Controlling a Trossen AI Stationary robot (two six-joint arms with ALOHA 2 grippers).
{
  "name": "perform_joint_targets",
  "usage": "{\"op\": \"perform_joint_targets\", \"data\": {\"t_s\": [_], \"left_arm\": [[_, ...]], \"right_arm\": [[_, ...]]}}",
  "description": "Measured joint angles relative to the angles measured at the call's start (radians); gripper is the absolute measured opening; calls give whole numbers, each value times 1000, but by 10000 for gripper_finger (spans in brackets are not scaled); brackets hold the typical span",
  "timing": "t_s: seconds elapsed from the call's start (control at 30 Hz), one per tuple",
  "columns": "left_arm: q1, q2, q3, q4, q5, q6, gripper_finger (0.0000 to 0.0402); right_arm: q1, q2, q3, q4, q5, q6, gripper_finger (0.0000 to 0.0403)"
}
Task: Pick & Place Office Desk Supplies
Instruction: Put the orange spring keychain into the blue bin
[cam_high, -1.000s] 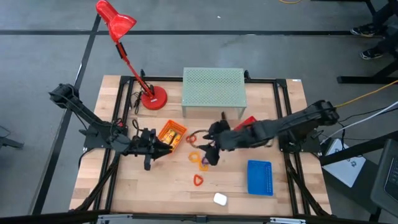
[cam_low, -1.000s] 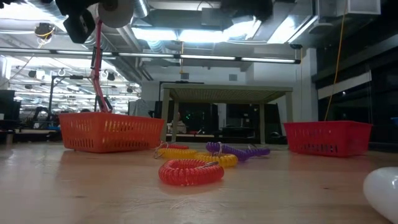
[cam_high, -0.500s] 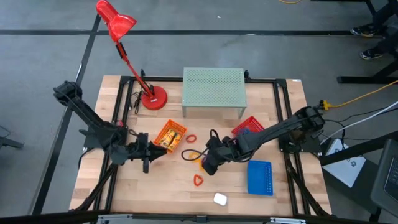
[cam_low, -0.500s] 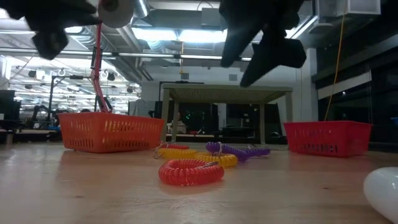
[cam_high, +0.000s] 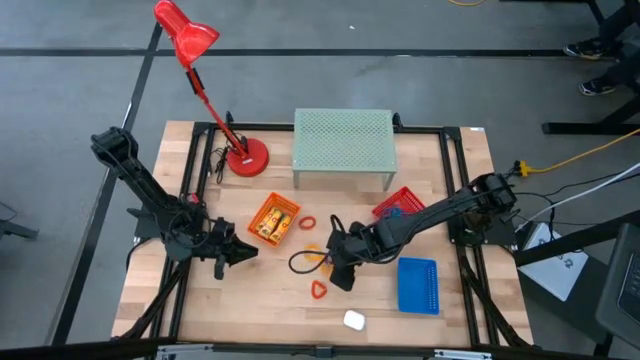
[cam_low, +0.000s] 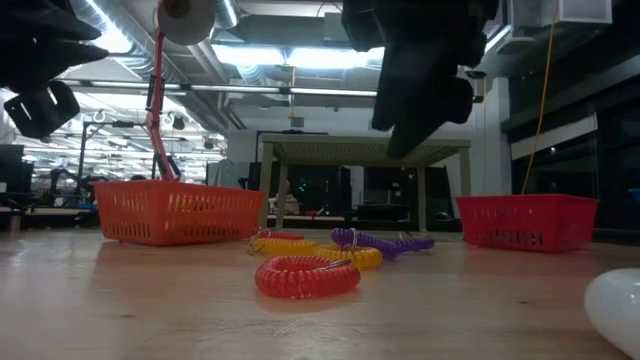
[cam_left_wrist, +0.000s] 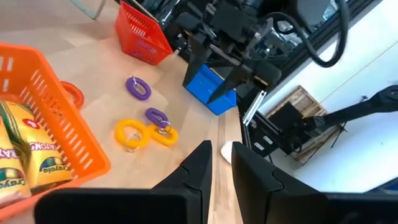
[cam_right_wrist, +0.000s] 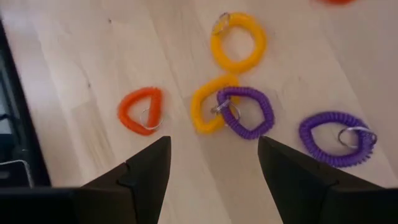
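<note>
While the right arm settles over the loops: its right gripper (cam_high: 339, 274) has swung from beside the red basket (cam_high: 398, 203) toward the front middle of the bench (cam_high: 200, 310); jaws stay spread wide, holding nothing.
Left gripper (cam_high: 242, 255): it has drawn back from the orange basket (cam_left_wrist: 68, 124) toward the bench's left side; jaws have narrowed to a thin gap, nothing between them.
Tubes (cam_left_wrist: 25, 155): lying in the orange basket, so that part looks done.
Loops: in the right wrist view 5 lie flat below the jaws, an orange loop (cam_right_wrist: 142, 110), 2 yellow loops (cam_right_wrist: 238, 40), and 2 purple loops (cam_right_wrist: 336, 130); 1 yellow and 1 purple are hooked together.
Other loops: a red loop (cam_high: 306, 222) lies just beside the orange basket; another sits near the right gripper on its front side.
Meaning: work seems to pass to the right arm, with a loop pick likely next.
Risk: the linked pair may come up together.
Edges: the loops lie mid-bench, well apart from any edge; a white thing (cam_high: 354, 320) lies near the front edge.
Room: bare wood lies front-left; the blue basket (cam_high: 418, 285) stands close on the right arm's side, the riser (cam_high: 343, 148) and lamp (cam_high: 200, 80) well behind.
</note>
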Motion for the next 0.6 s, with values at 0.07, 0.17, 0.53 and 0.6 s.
{"op": "perform_joint_targets", "data": {"t_s": [0.07,0.17,0.53,0.6], "left_arm": [[0,0,0,-7,-9,7,56],[6,0,0,-20,-11,23,56],[28,6,0,-44,-8,16,56],[28,7,-1,-41,-8,16,56]], "right_arm": [[15,-1,20,31,-3,-32,243],[42,7,39,73,-45,-154,243],[74,157,73,169,-170,-338,243],[76,204,129,168,-178,-374,243]]}}
